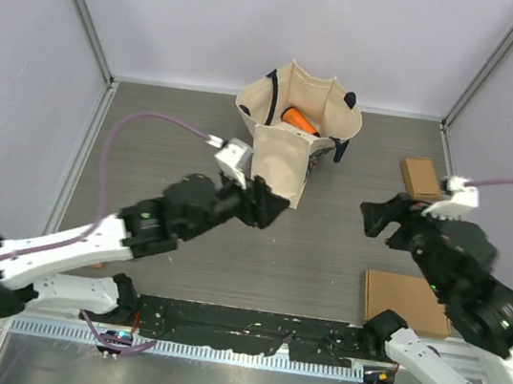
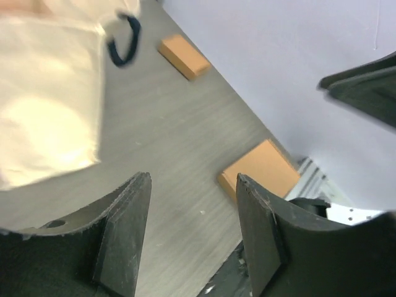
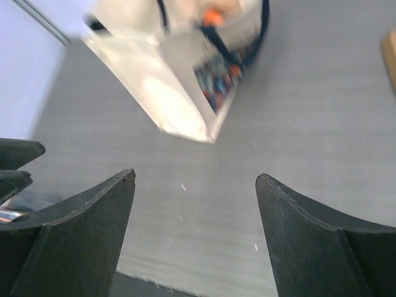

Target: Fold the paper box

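A flat brown paper box (image 1: 407, 302) lies at the near right of the table; it shows in the left wrist view (image 2: 258, 168) beyond my right finger. A smaller folded brown box (image 1: 420, 178) sits at the far right, also in the left wrist view (image 2: 184, 56). My left gripper (image 1: 269, 205) is open and empty, held above the table near the bag's front. My right gripper (image 1: 380, 215) is open and empty, held above the table between the two boxes, facing left.
A cream tote bag (image 1: 295, 130) with dark handles stands at the back middle with an orange object (image 1: 298, 120) inside; it shows in the right wrist view (image 3: 179, 80) and the left wrist view (image 2: 46, 93). Grey walls enclose the table. A black rail (image 1: 245, 330) runs along the near edge.
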Tool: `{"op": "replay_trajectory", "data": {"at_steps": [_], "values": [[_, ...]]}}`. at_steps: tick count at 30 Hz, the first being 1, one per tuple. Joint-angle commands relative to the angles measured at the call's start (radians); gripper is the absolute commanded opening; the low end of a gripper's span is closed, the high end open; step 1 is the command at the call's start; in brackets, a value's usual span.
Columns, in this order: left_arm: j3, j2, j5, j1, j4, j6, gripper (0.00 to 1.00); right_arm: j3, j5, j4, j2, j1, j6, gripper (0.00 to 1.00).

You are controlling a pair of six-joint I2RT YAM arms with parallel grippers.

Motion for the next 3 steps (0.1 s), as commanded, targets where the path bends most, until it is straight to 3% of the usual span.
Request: {"op": "replay_trajectory", "data": {"at_steps": [1,3], "values": [[0.183,-0.186,-0.157,0.007,-0.336,0.337,0.62,0.202,0.022,0.200,-0.120,-0.003,-0.188,0.85],[0.280,-0.235,-0.188,0.007,-0.442,0.396,0.66,0.262,-0.017,0.281,-0.180,-0.001,-0.240,0.84]]}}
